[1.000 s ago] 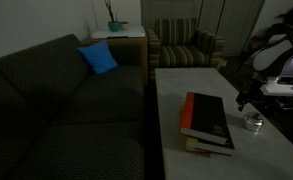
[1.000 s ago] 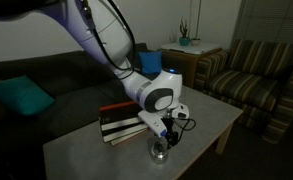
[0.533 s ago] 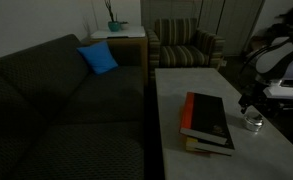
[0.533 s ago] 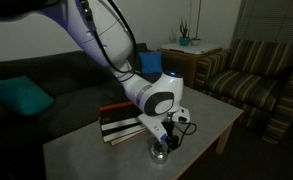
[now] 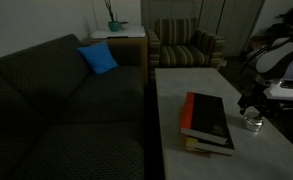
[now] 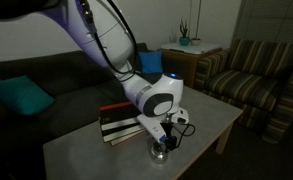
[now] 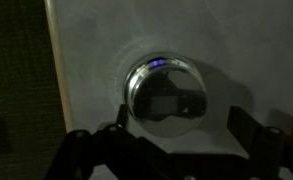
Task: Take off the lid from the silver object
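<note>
We had the gripper (image 7: 178, 128) spread wide over the tin (image 7: 135, 88), jaws at its 4 and 8 o'clock, lid (image 7: 168, 100) still on, books (image 6: 119, 126) at 3 o'clock.

Scene was dim in all views. Both exterior views had low contrast, visible grain, fine detail lost. Sofa (image 5: 56, 100) fell near black; table (image 5: 181, 85) top read pale grey, evenly lit, shadows faint. Wrist view was soft overall, darkening toward left edge. Lid (image 7: 166, 92) carried small bluish glint at upper rim, dark reflection across centre. Gripper (image 7: 176, 128) appeared as blurred dark silhouette along bottom edge.
</note>
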